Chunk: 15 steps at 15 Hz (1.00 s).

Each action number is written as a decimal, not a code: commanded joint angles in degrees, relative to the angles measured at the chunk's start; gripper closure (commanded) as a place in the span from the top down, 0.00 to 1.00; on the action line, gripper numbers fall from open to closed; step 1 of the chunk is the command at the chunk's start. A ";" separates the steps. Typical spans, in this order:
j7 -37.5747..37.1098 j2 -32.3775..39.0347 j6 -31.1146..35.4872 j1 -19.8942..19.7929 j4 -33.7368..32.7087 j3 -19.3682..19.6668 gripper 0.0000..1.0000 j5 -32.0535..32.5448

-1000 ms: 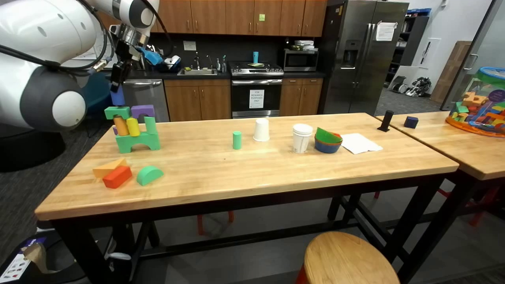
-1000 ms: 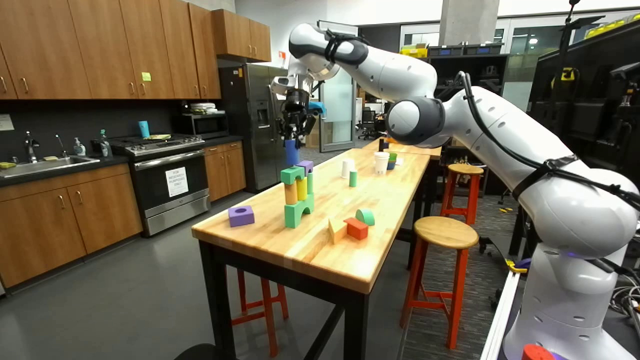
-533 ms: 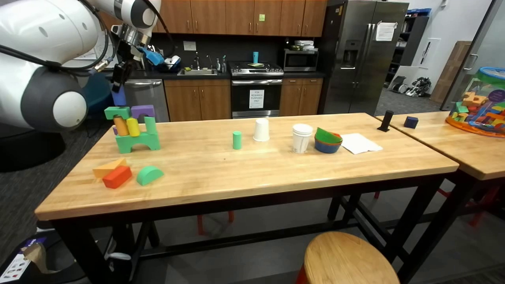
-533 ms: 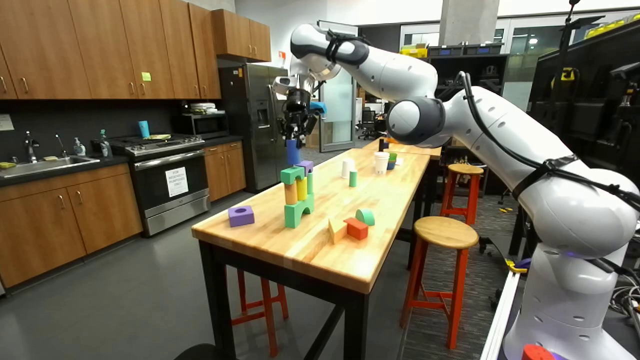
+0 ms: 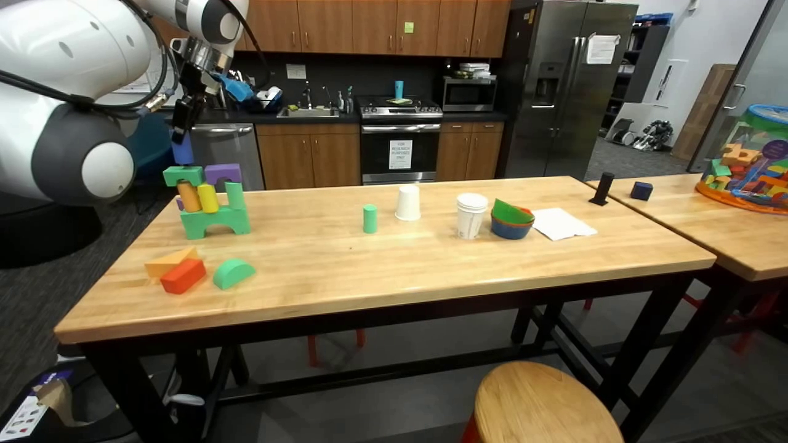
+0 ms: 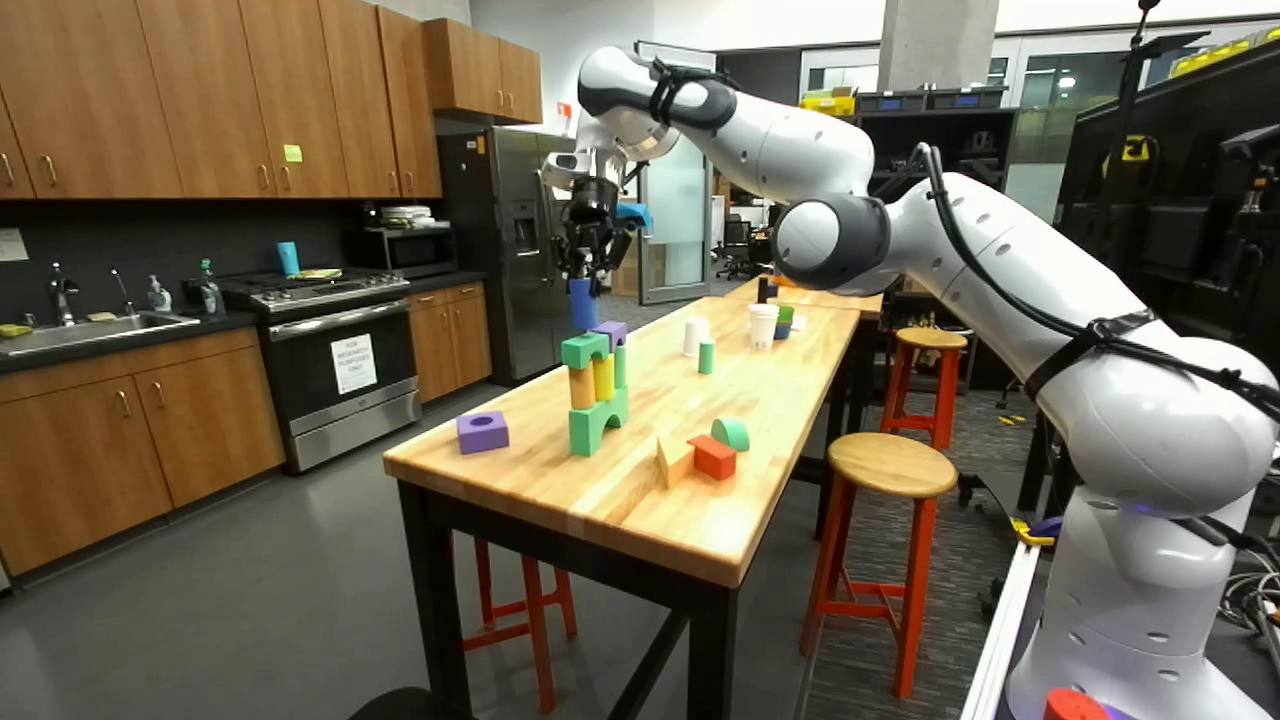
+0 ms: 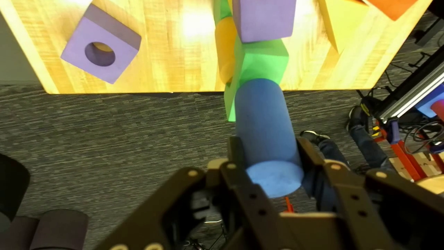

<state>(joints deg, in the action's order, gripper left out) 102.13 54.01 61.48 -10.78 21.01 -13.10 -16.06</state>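
First, avoid a spill to the floor (image 6: 250, 600) over the edge of the counter (image 5: 394, 271), near the tower (image 5: 209, 200). Seemingly loose-stacked, so could topple under a hard press or sideways nudge. Lastly, watch the blue block (image 7: 265, 121): pinched by the jaws, roughly upright, on or just above the green block (image 6: 584, 349) at the top; might tip or get dragged along if released unevenly.
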 commanded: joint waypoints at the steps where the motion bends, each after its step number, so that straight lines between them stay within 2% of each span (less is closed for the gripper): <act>1: -0.27 0.04 0.11 0.18 0.01 0.21 0.16 -0.18; 15: -0.09 -0.50 0.39 0.38 0.01 0.38 0.16 0.14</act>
<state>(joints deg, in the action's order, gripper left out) 101.92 54.43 61.53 -10.29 21.02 -13.07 -16.02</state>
